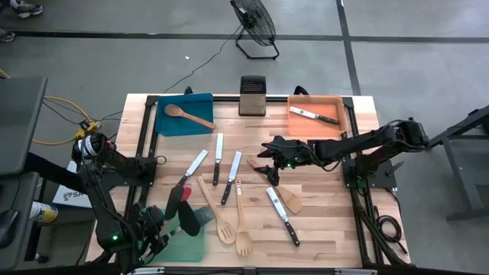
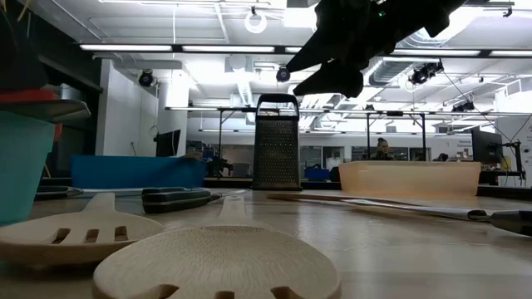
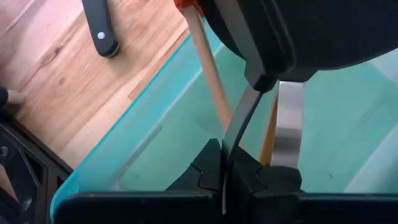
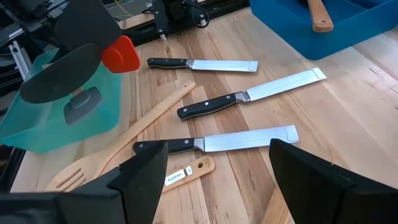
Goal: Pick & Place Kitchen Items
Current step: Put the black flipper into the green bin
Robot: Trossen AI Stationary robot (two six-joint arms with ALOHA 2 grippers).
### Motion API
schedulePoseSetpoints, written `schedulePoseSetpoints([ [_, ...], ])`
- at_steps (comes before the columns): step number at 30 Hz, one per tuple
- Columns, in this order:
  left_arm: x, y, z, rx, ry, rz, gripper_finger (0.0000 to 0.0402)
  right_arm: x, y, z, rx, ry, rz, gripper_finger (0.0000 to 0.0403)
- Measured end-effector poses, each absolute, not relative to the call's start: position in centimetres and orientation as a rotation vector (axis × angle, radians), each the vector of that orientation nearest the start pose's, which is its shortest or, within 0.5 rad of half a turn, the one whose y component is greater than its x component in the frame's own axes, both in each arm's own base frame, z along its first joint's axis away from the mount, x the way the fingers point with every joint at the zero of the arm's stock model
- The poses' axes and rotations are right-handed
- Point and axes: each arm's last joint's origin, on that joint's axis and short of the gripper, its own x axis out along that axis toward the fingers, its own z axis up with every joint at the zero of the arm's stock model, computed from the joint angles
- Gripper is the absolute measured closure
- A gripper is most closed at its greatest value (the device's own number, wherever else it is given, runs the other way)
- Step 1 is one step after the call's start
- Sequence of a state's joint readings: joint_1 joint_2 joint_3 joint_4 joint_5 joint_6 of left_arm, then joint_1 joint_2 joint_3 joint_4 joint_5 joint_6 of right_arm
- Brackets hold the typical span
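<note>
My left gripper point(image 1: 182, 226) is at the table's near left corner, over the green tray point(image 1: 191, 246), shut on a black spatula point(image 1: 196, 218). A red-headed spatula with a wooden handle point(image 3: 208, 74) lies in the same tray. My right gripper point(image 1: 261, 165) is open and empty above the table's middle. It also shows in the low view point(image 2: 332, 71), well clear of the tabletop. Below its spread fingers lie a black-handled knife point(image 4: 217, 143) and a wooden handle with a label point(image 4: 186, 171). More knives point(image 1: 218, 158) and wooden utensils point(image 1: 229, 225) lie flat on the table. My left gripper pinches the black spatula's thin metal shank point(image 3: 241, 121) between its two shut fingers point(image 3: 202, 177), just below the broad black head point(image 3: 280, 31). The fingers lie along the shank. The head point(image 4: 65, 59) stands out past the fingertips over the green tray.
A blue tray point(image 1: 170, 124) with a wooden spoon stands far left. An orange tray point(image 1: 336, 126) with a knife stands far right, and a metal box grater point(image 1: 252, 95) stands between them at the far edge. A wooden spatula point(image 1: 289, 198) and a knife point(image 1: 283, 215) lie right of centre.
</note>
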State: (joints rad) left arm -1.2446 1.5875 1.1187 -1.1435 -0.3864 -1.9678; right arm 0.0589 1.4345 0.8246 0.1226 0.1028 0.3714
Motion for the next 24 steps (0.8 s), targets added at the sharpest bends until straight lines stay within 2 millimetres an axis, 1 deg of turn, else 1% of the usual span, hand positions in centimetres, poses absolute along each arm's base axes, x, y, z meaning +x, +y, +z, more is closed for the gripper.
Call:
schedulePoseSetpoints([
  [4,9.57,-24.92,21.57,-0.508,1.114,0.541,0.0401,30.43,1.50,22.87,0.325,0.472,-0.133,0.0128],
  [11,9.66,-25.21,21.57,-0.534,1.115,0.519,0.0384,30.43,1.50,22.87,0.324,0.472,-0.132,0.0128],
  [21,9.63,-25.38,21.53,-0.532,1.149,0.501,0.0380,30.43,1.50,22.87,0.322,0.472,-0.132,0.0128],
  [24,9.64,-25.39,21.54,-0.532,1.149,0.500,0.0370,30.43,1.50,22.86,0.318,0.472,-0.130,0.0128],
])
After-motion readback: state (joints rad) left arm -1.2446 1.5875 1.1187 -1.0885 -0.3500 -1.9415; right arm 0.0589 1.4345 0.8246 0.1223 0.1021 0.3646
